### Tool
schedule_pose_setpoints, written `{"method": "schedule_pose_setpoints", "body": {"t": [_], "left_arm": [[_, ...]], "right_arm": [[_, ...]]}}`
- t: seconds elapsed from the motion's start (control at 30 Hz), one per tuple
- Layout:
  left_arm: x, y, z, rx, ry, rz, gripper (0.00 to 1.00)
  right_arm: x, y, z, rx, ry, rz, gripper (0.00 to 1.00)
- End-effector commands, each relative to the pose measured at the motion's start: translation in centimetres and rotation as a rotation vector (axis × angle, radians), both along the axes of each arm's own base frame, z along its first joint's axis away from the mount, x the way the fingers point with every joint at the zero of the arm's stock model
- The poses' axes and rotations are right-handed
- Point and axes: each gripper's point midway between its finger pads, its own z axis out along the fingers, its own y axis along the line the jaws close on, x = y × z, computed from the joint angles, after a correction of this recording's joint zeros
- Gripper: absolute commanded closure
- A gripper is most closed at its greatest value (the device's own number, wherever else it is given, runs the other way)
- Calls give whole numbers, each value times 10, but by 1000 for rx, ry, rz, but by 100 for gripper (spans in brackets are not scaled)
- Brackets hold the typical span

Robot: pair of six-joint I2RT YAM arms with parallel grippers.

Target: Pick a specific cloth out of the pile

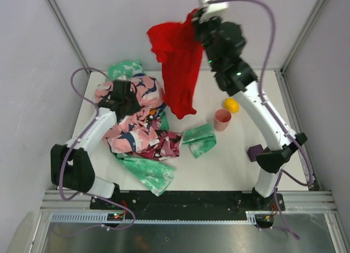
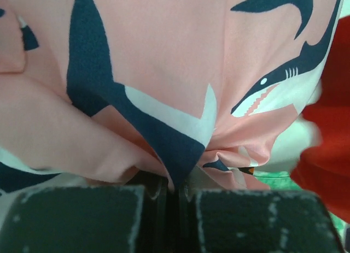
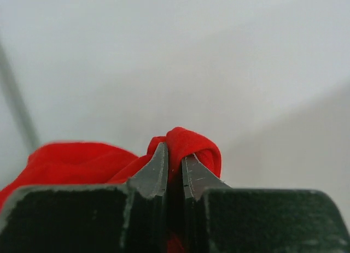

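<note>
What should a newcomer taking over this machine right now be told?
Right tool: shut on the red cloth, held high. The cloth hangs down, its lower tip near the pile.
Left tool: shut on the pink shark-print cloth, down in the pile on the table.
Done: red cloth raised out of the heap.
Left: probably carry it clear, set it down, and open both tools.
</note>
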Motion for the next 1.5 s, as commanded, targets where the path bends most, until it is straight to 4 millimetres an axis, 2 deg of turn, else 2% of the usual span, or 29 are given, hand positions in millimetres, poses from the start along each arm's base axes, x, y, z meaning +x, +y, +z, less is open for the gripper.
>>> {"method": "schedule_pose_setpoints", "body": {"t": [0.0,0.07,0.13,0.23,0.3,0.33,0.4,0.5,0.53,0.6,0.7,0.8,0.87,0.93,1.07,1.23,1.47], "left_arm": [[3,-41,-33,-22,87,-118,99],[3,-53,-53,-4,136,-149,99],[2,-62,-73,11,187,-172,99],[0,-72,-99,-1,261,-203,99],[1,-73,-104,0,274,-207,93],[2,-73,-102,1,267,-207,84],[7,-74,-86,-2,227,-213,56],[15,-78,-41,-23,125,-230,13],[17,-79,-21,-32,78,-238,7],[19,-80,20,-48,-22,-252,2],[15,-74,79,-54,-167,-256,1],[2,-66,121,-60,-278,-244,0],[-8,-58,140,-58,-332,-228,0],[-17,-50,151,-54,-365,-205,0],[-32,-40,164,-52,-412,-186,0],[-37,-33,166,-38,-429,-161,0],[-31,-32,158,-21,-410,-154,0]], "right_arm": [[-4,-125,96,105,-216,-297,100],[0,-166,105,128,-237,-365,100],[6,-200,106,130,-242,-412,100],[19,-248,94,131,-217,-463,100],[30,-276,81,135,-179,-474,100],[37,-290,71,144,-149,-480,100],[50,-309,46,150,-84,-482,100],[67,-327,6,129,-6,-466,100],[74,-332,-10,121,24,-468,100],[83,-339,-36,108,66,-466,100],[96,-345,-66,89,121,-467,100],[105,-352,-86,84,160,-474,100],[109,-355,-92,92,172,-472,100],[111,-357,-92,111,170,-462,100],[111,-357,-72,154,134,-449,100],[113,-355,-53,222,108,-433,100],[118,-336,-29,319,67,-317,100]]}}
